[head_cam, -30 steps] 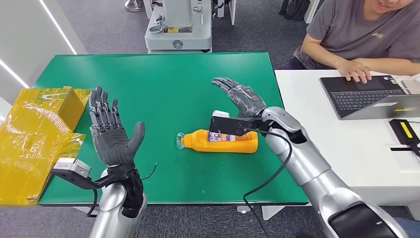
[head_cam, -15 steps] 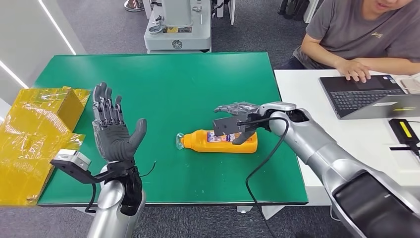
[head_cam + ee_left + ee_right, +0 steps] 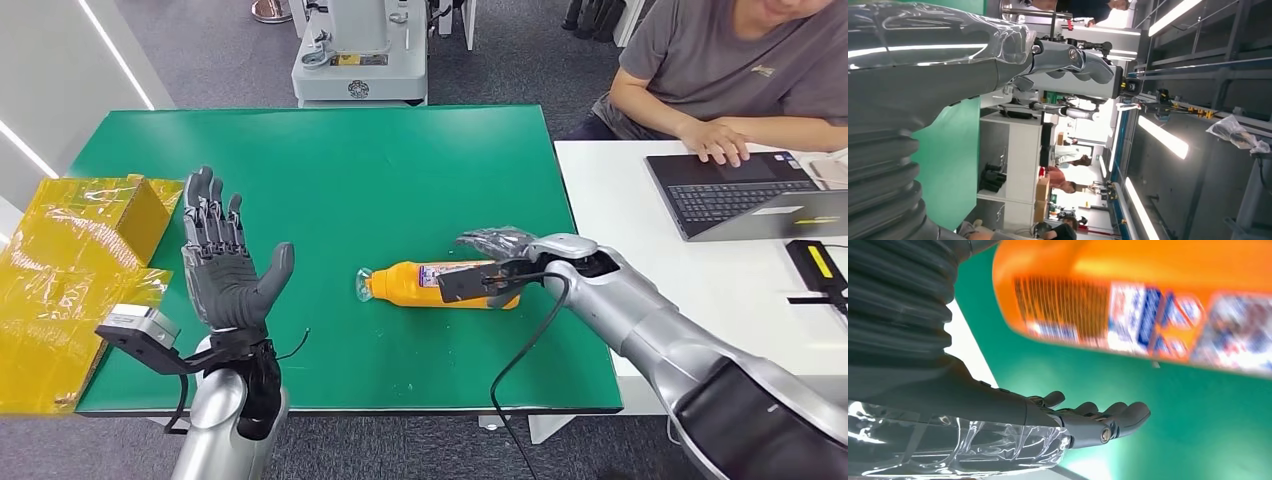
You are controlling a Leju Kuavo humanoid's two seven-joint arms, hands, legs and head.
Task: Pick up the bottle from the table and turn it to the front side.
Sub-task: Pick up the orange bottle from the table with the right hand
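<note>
A: Green table [image 3: 330,180]; orange bottle [image 3: 420,285] lay on its side mid-table. Right hand [image 3: 497,262] spread at its base, not gripping.
B: Looked rigid, slick plastic. Grab mid-body. Left hand [image 3: 225,265] was raised, fingers apart.

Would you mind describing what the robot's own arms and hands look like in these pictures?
Both arms are glossy silver tubes. The left hand and right hand are dark grey, with many jointed fingers and a grey ribbed cover at the wrist. Each wrist carries a small boxy camera on a bracket, silver-topped on the left, black on the right. A black cable loops along the right arm.
</note>
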